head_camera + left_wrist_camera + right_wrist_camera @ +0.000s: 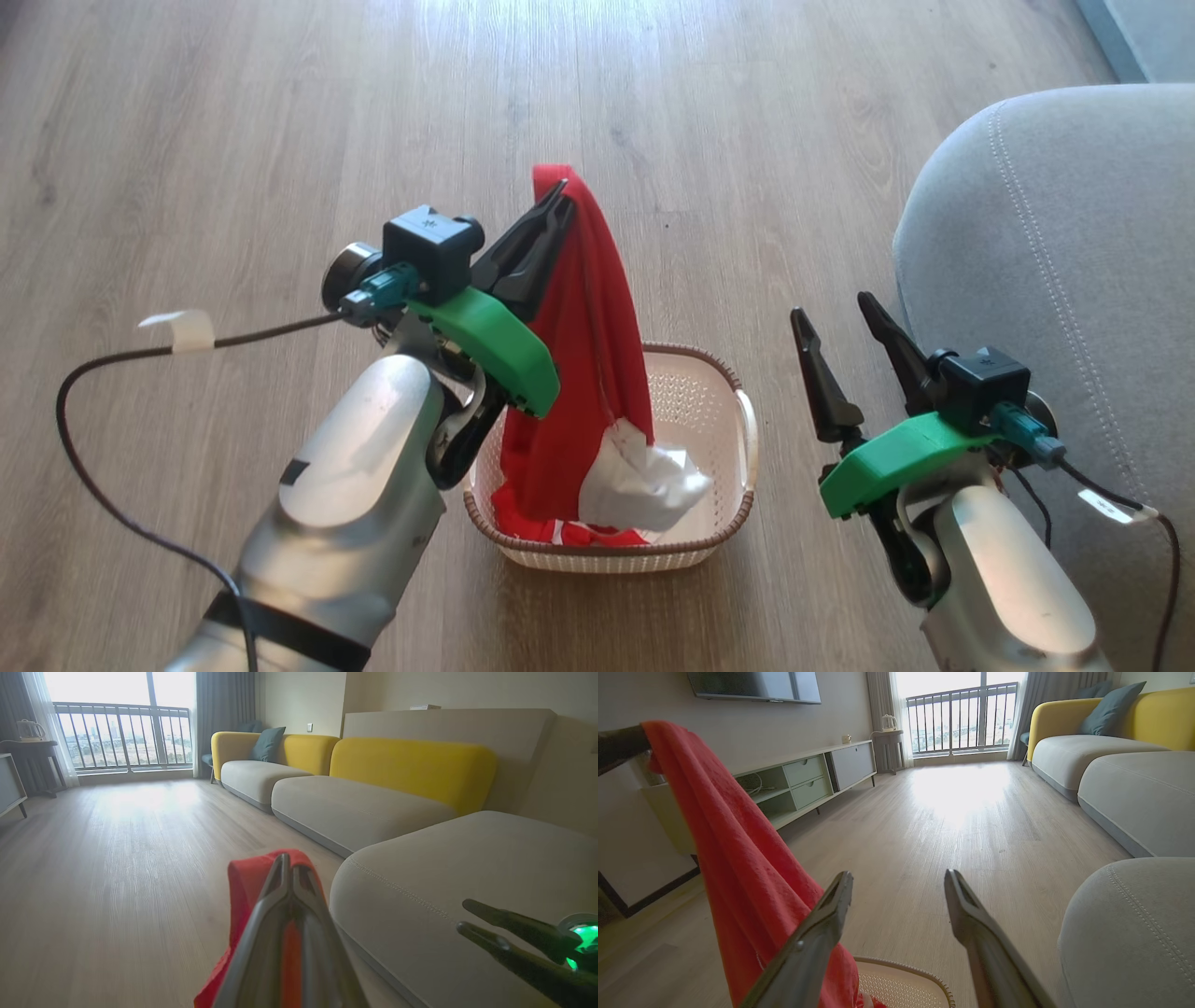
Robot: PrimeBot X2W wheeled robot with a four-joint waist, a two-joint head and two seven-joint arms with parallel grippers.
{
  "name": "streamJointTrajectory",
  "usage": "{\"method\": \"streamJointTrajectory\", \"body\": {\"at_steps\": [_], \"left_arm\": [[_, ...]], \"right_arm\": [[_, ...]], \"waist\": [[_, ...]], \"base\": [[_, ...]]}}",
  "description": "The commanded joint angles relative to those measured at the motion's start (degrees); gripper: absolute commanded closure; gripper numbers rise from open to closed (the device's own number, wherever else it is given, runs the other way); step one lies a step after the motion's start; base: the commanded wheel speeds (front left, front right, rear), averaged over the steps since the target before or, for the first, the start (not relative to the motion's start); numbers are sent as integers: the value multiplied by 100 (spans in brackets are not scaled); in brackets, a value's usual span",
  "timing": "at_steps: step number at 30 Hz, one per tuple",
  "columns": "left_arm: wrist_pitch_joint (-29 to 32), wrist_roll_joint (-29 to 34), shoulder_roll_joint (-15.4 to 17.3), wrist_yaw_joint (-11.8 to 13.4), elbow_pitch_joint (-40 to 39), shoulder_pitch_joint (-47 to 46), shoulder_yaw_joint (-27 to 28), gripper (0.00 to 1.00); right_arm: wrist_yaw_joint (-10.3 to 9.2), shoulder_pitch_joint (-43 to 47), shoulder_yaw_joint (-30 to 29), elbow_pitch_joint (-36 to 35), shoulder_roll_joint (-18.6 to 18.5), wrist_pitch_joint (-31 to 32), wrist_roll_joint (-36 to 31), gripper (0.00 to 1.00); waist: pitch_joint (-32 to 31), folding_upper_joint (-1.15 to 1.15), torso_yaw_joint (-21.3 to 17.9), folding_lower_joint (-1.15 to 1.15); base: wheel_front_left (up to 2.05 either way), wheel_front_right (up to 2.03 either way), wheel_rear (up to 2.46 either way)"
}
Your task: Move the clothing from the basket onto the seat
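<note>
The clothing (583,373) is bright red with a white patch near its hem. It hangs as a tall, narrow drape, its top pinched in the closed left gripper (558,194) and its lower end bunched in the basket (738,509). The basket is cream, perforated and brown-rimmed, and sits upright on the floor (233,140). The grey seat (1055,233), round-edged with pale stitching, stands near the basket's right, apart from it.

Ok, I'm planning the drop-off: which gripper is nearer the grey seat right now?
Right. The right gripper stands open just beside the seat, by its rounded edge. The left gripper is farther off, above the basket, shut on the red clothing.
</note>
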Motion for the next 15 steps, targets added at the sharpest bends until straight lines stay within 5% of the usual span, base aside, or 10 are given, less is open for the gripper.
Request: {"method": "streamJointTrajectory", "body": {"at_steps": [1,15], "left_arm": [[-73,-4,57,-8,-256,-407,132,100],[-73,-207,56,-8,-518,-549,-338,100]], "right_arm": [[-1,-97,136,-182,66,-36,40,0],[-1,-667,1339,74,66,-36,225,0]], "waist": [[5,0,4,1],[97,0,179,1]], "base": [[0,0,0],[0,0,0]]}}
